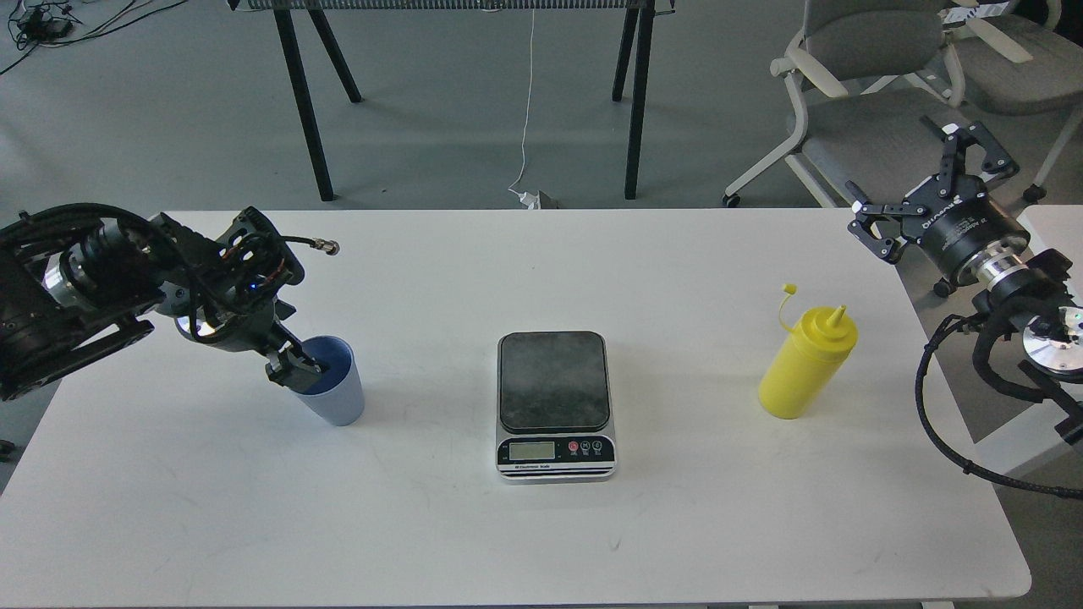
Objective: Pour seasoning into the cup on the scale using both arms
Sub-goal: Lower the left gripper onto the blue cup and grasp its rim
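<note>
Head view: cup [335, 382], light blue, stands on the counter [677, 524] at left of frame, well apart from the scale [554, 404] at centre; scale platform is bare. Left gripper [294, 366] is at the cup's rim, one finger seemingly inside and one outside; whether it is clenched on the wall I cannot tell. Seasoning [806, 364], the yellow bottle, stands upright at right of frame, cap off the nozzle and hanging by its tether. Right gripper [926, 190] hangs released, fingers spread, in the upper right, well clear of the bottle.

Step in hand, by judgement: move the cup onto the scale. Pinch the rim firmly, lift straight up without tilting, set down centred on the platform, clear of the display strip.
</note>
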Tool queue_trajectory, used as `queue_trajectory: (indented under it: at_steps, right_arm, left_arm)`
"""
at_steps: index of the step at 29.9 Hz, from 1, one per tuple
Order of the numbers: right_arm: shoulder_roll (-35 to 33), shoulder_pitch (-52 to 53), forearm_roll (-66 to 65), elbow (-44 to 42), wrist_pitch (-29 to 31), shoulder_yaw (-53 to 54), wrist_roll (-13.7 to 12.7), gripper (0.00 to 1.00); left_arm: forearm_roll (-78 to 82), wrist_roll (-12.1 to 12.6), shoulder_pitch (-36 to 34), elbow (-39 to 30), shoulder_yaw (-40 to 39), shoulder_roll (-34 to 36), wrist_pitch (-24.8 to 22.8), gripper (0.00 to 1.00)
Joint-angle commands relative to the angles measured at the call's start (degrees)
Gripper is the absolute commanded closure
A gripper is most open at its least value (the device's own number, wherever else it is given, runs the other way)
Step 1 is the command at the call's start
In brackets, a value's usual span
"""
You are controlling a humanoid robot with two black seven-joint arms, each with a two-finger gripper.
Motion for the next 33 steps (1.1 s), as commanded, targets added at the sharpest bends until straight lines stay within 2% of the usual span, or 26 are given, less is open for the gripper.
queue_trajectory:
  at_steps: [1,12,17,19,22,26,30,33]
  right_arm:
    - [-0.1,-0.1,0.0,0.0,0.0,0.1,0.0,0.01]
    - [-0.3,-0.2,0.0,-0.1,0.0,0.3,0.0,0.01]
    - [-0.4,-0.4,0.0,0.0,0.0,0.3,0.0,0.01]
    - [-0.4,-0.5,0.0,0.0,0.0,0.3,0.0,0.01]
    - [-0.4,-0.6,0.0,0.1,0.0,0.3,0.0,0.01]
    - [-0.4,-0.6,0.0,0.1,0.0,0.3,0.0,0.01]
    - [-0.4,-0.7,0.0,0.1,0.0,0.4,0.0,0.01]
    - [-0.5,-1.1,0.0,0.1,0.0,0.4,0.0,0.01]
  left_arm:
    - [0.0,0.0,0.1,1.0,0.1,-0.6,0.0,0.09]
    - [-4.0,0.0,1.0,2.0,0.0,-1.6,0.0,0.19]
    - [-4.0,0.0,1.1,2.4,0.0,-1.7,0.0,0.28]
    - [-4.0,0.0,1.1,2.4,0.1,-1.7,0.0,0.36]
    - [-4.0,0.0,1.3,2.5,0.2,-1.6,0.0,0.57]
    - [-3.9,0.0,1.5,2.5,0.2,-1.5,0.0,0.75]
    - [-3.9,0.0,2.1,2.5,0.2,-1.5,0.0,0.89]
    - [-3.9,0.0,2.1,2.5,0.2,-1.4,0.0,0.94]
